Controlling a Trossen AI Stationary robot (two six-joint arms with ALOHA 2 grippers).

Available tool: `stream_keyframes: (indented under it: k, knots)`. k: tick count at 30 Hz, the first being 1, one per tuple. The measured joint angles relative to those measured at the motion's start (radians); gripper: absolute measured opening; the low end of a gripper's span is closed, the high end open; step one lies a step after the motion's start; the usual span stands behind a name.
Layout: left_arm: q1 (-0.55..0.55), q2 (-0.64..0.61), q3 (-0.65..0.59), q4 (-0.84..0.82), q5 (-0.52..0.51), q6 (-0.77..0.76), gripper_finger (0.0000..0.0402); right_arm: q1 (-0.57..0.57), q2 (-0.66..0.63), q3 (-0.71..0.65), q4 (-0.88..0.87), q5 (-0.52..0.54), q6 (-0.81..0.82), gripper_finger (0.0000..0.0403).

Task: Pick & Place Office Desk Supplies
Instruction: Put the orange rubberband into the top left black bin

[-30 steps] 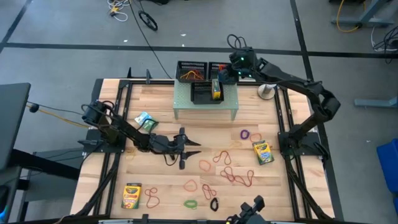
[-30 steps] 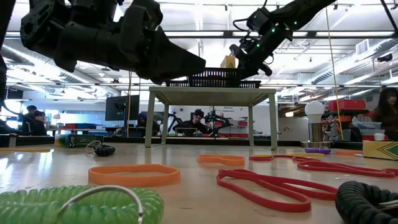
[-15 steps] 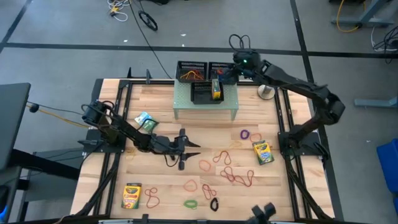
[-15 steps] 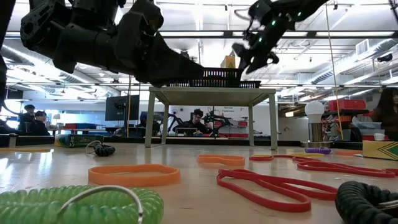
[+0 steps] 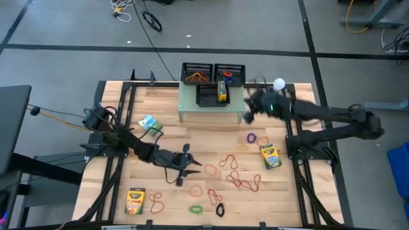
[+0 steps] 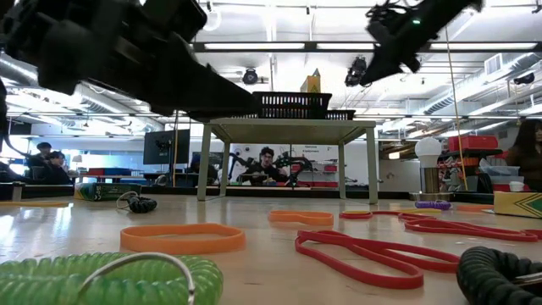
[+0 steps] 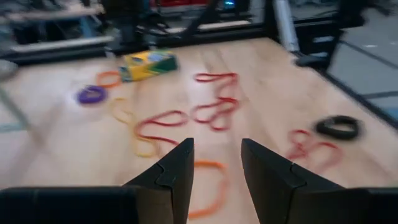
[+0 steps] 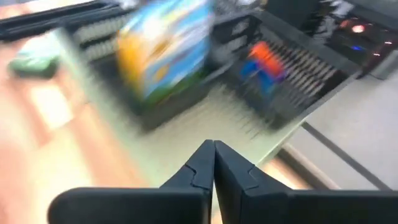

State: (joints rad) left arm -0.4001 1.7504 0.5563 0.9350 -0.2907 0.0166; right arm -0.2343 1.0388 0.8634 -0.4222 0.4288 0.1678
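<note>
Rubber bands [image 5: 241,181], crayon boxes [image 5: 270,155], wooden table [image 5: 160,105]

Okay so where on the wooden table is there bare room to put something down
Bare wood lies between the pale green perforated riser and the open left gripper, and beside the near-left yellow-and-green crayon box. The near-right, strewn with rubber-band loops, is crowded.

Both my arms are out over the table [image 5: 160,102].

My left gripper [image 5: 181,167] reaches low toward the table's middle, fingers [image 7: 177,171] parted with a clear gap between them. My right gripper [image 5: 250,105] hangs high near the table's far right side, arm stretched in from the right edge, fingers [image 8: 205,163] pressed together on nothing.
</note>
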Motion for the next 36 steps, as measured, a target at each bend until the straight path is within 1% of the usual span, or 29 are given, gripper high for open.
stream_keyframes:
  k: [2, 5, 7, 9, 11, 15, 17, 19, 22, 27, 32, 34, 36]
  knots:
    - [-0.022, 0.0, 0.008, -0.033, 0.004, -0.04, 0.014, 0.098, -0.039, -0.087, 0.043, 0.075, 0.042, 0.0017]
    - [-0.057, 0.0, 0.034, -0.124, 0.003, -0.077, 0.0137, 0.243, -0.056, -0.206, 0.128, 0.168, 0.105, 0.0006]
    - [-0.081, 0.0, 0.06, -0.196, 0.001, -0.09, 0.0132, 0.329, -0.049, -0.28, 0.218, 0.197, 0.134, 0.0005]
    - [-0.106, 0.0, 0.09, -0.265, -0.015, -0.103, 0.0121, 0.4, -0.03, -0.346, 0.351, 0.21, 0.154, 0.0009]
    - [-0.128, 0.0, 0.123, -0.329, -0.027, -0.117, 0.0103, 0.456, -0.007, -0.408, 0.482, 0.225, 0.158, 0.0011]
    - [-0.152, 0.003, 0.202, -0.485, -0.029, -0.202, 0.0053, 0.54, 0.048, -0.493, 0.74, 0.265, 0.157, 0.0007]
    - [-0.162, 0.013, 0.249, -0.581, -0.031, -0.229, 0.0035, 0.569, 0.079, -0.513, 0.81, 0.298, 0.157, 0.0004]
    - [-0.173, 0.039, 0.302, -0.685, -0.035, -0.243, 0.0032, 0.592, 0.106, -0.516, 0.837, 0.333, 0.157, 0.0004]
    - [-0.188, 0.082, 0.386, -0.834, -0.04, -0.271, 0.005, 0.616, 0.145, -0.517, 0.85, 0.369, 0.157, 0.001]
    - [-0.196, 0.137, 0.498, -0.982, -0.038, -0.291, 0.0112, 0.632, 0.179, -0.517, 0.86, 0.378, 0.16, 0.0024]
    - [-0.176, 0.168, 0.539, -1.051, -0.062, -0.309, 0.0167, 0.633, 0.187, -0.517, 0.859, 0.33, 0.179, 0.0023]
    - [-0.162, 0.17, 0.539, -1.055, -0.066, -0.316, 0.018, 0.636, 0.187, -0.517, 0.859, 0.326, 0.178, 0.0023]
    - [-0.146, 0.17, 0.539, -1.054, -0.041, -0.317, 0.0186, 0.637, 0.187, -0.517, 0.859, 0.326, 0.176, 0.0023]
